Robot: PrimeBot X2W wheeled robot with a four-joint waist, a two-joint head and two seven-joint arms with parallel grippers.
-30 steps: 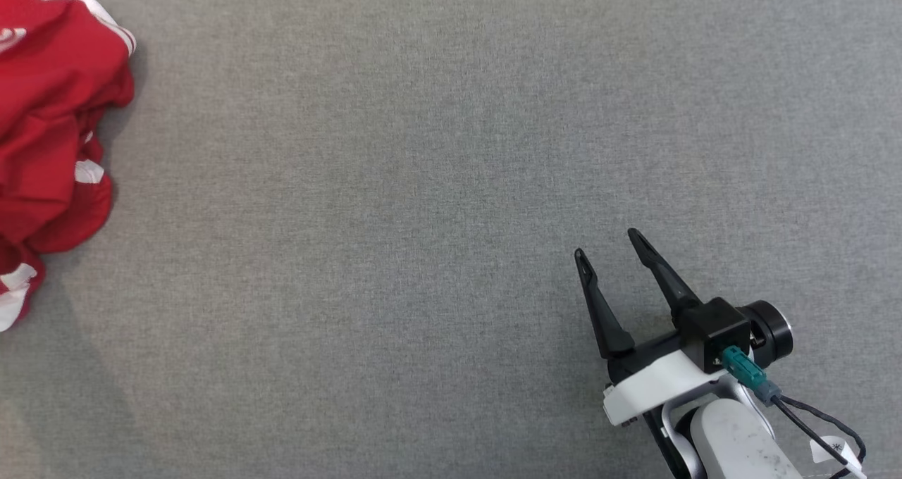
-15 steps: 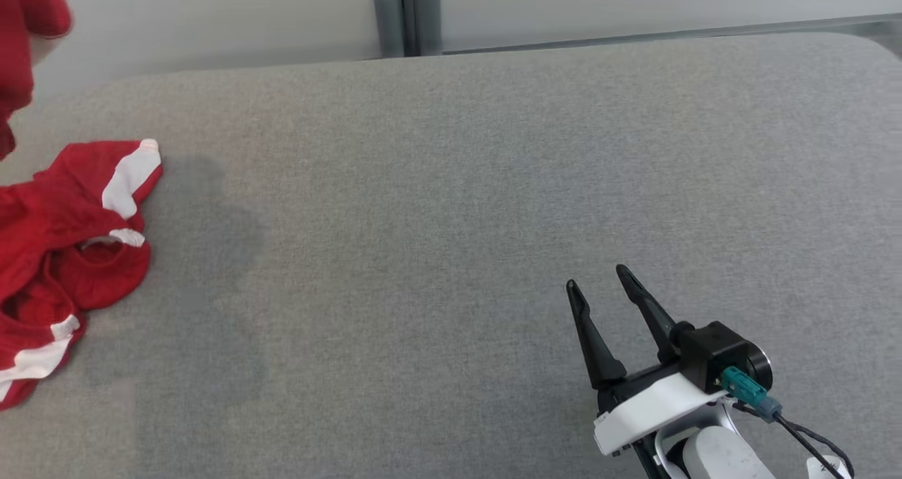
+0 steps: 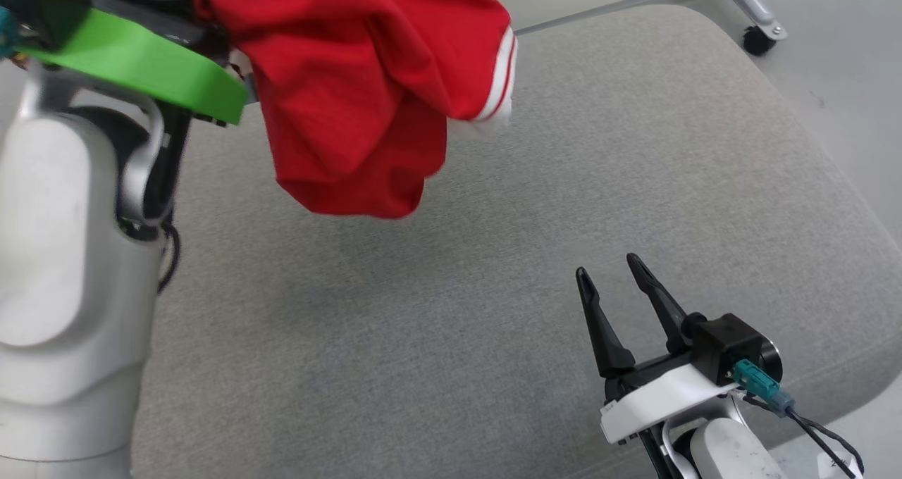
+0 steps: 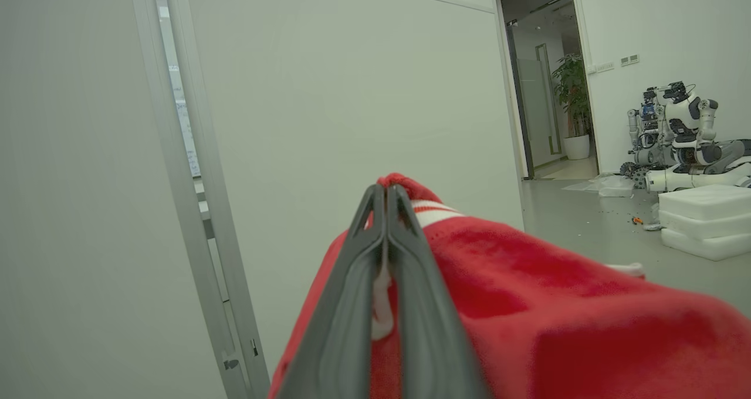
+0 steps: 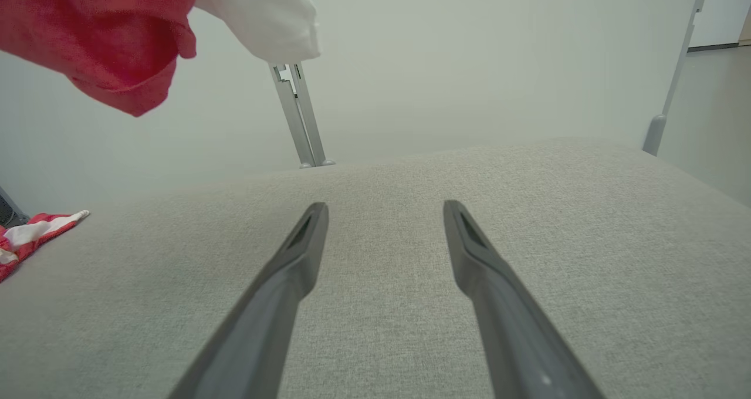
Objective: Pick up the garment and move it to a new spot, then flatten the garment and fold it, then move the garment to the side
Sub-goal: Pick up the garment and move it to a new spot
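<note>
The garment (image 3: 359, 91) is red with white striped trim and hangs bunched in the air over the back left of the grey padded table (image 3: 564, 183). My left arm (image 3: 63, 253) with its green wrist bracket reaches up to it. In the left wrist view my left gripper (image 4: 386, 189) is shut on a fold of the garment (image 4: 557, 305). My right gripper (image 3: 608, 268) stands open over the table's front right, holding nothing. From the right wrist, the right gripper (image 5: 384, 207) points across bare table and the garment (image 5: 100, 35) hangs at upper left.
A red and white piece of cloth (image 5: 35, 234) lies on the table's far left; I cannot tell whether it belongs to the hanging garment. A caster leg (image 3: 757, 35) stands past the table's rounded far right corner. Other robots (image 4: 675, 129) and white foam blocks (image 4: 704, 223) sit across the room.
The head camera has swung. The garment, which lay crumpled at the table's left, now hangs lifted from my left gripper. The right gripper has stayed open but has moved and risen a little.
</note>
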